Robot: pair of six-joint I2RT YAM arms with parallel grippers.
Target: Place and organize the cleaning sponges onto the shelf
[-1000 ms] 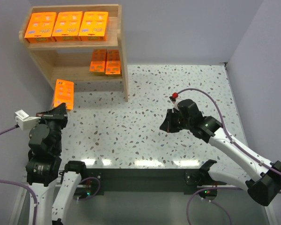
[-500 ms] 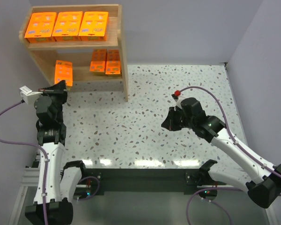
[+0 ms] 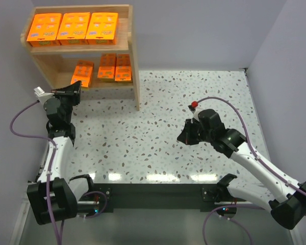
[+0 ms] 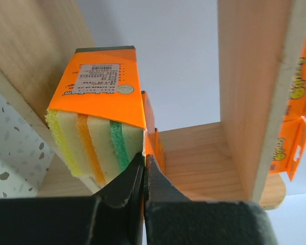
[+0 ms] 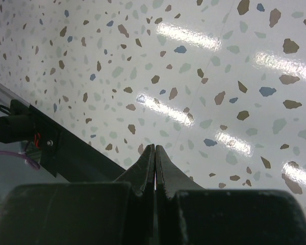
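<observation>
Pale lilac walls (image 3: pixel 194 30) close in a white speckled table (image 3: pixel 158 102), and a light-wood shelf (image 3: pixel 135 81) stands at its far left corner. The left gripper (image 4: pixel 144 162) has its dark fingers nipped together on the thin orange card edge of the held pack (image 4: pixel 99 87). The pack's open end shows yellow, orange and green sponge layers, and a barcode label sits on its upper face. From above, this pack sits in the left part of the shelf's lower tier, tilted, with the gripper just at the tier's front edge. Whether it already rests on the board cannot be told. To its right on the same tier lie two packs (image 3: pixel 115 67), side by side against the right side panel and apart from the held one. On the upper tier three packs (image 3: pixel 73 28) lie flat in a row, edge to edge, filling it from left to right. The left arm reaches up along the table's left edge to the shelf. On the right half of the table, well apart from the shelf, the right gripper (image 5: pixel 154 153) hangs over bare surface with its fingers pressed together on nothing.
</observation>
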